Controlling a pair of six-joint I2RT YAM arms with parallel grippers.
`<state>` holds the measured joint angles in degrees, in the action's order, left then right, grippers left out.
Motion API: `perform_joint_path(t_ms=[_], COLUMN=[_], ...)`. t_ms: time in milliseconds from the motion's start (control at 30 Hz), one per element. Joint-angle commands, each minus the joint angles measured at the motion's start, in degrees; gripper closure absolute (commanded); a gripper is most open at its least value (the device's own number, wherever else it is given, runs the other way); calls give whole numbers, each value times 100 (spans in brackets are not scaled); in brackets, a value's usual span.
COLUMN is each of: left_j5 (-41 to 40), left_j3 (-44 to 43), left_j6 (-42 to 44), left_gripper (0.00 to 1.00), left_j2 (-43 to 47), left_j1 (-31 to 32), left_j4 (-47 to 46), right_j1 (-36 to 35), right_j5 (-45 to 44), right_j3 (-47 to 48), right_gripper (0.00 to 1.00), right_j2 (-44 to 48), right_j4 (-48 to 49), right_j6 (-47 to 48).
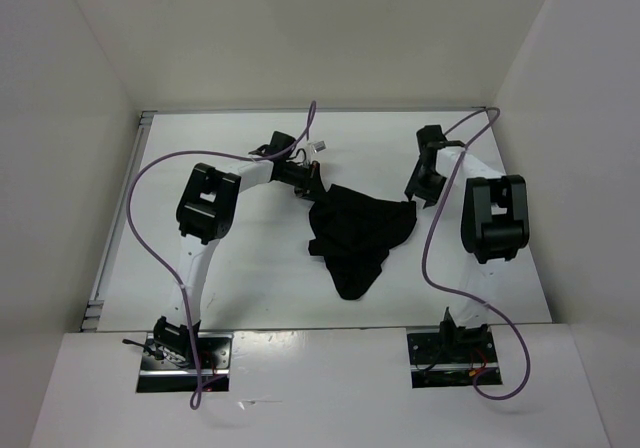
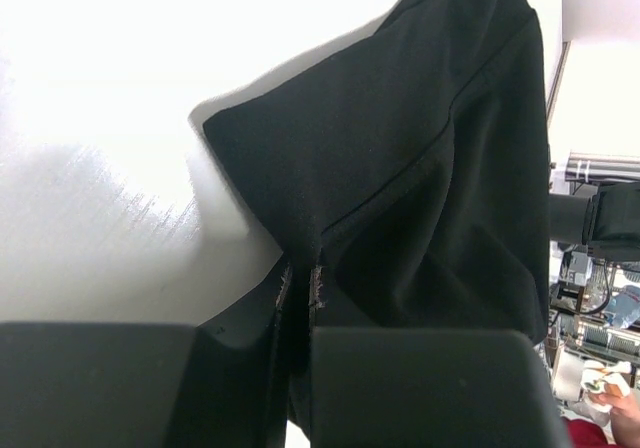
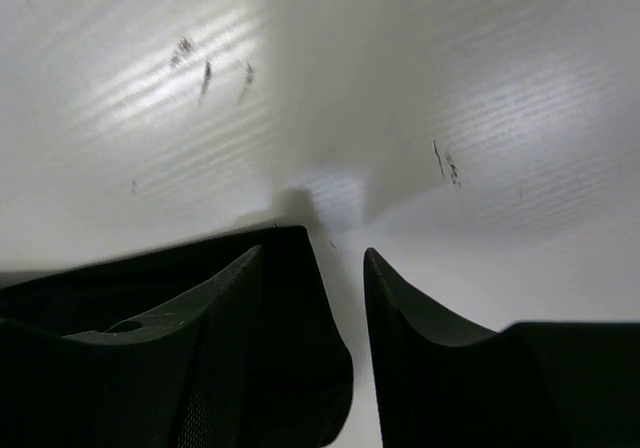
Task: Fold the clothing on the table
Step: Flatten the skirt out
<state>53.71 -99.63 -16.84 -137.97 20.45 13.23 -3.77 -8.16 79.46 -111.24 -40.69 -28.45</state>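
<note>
The black clothing [image 1: 355, 233] lies crumpled in the middle of the white table [image 1: 240, 268]. My left gripper [image 1: 313, 190] is at its far left corner, shut on that corner. In the left wrist view the fabric [image 2: 400, 168] runs up from between the closed jaws of this gripper [image 2: 300, 288]. At the cloth's far right corner, my right gripper [image 1: 418, 196] is low over the table and open. The right wrist view shows this gripper [image 3: 314, 251] with a corner of the clothing [image 3: 310, 348] beside its left finger, reaching partly into the gap.
White upright walls [image 1: 90, 58] close in the table on the left, back and right. Purple cables [image 1: 150, 228] loop from both arms over the tabletop. The arm bases [image 1: 185, 353] sit at the near edge.
</note>
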Motion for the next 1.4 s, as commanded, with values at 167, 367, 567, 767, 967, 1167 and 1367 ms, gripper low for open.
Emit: perform_joint_path(t_ms=[167,367,567,767,967,1167,1367], left_j5=[-510,-573,-625,-678,-678,-731,-783], left_j3=[278,392,629,682,682,735,998], left_j6=[225,225,225,172,172,172,225], left_gripper=[96,96,96,96,96,96,96], left_j2=[95,148,253,306,306,359,464], left_j1=[38,38,-129,-234,-234,-234,-348], left_j4=[39,39,-14,-67,-67,-67,-67], right_j1=[307,359,412,412,412,465,465], right_j5=[430,631,1088,1562,1809,1968,1327], right_j3=[-440,-694,-1037,-1266,-1337,-986,-932], right_gripper=[50,51,53,55,58,63,100], right_j2=[1272,1605,1395,1123,579,59,172], right_j4=[193,201,201,473,878,1106,976], right_j6=[-3,-3,50,50,-73,-73,-73])
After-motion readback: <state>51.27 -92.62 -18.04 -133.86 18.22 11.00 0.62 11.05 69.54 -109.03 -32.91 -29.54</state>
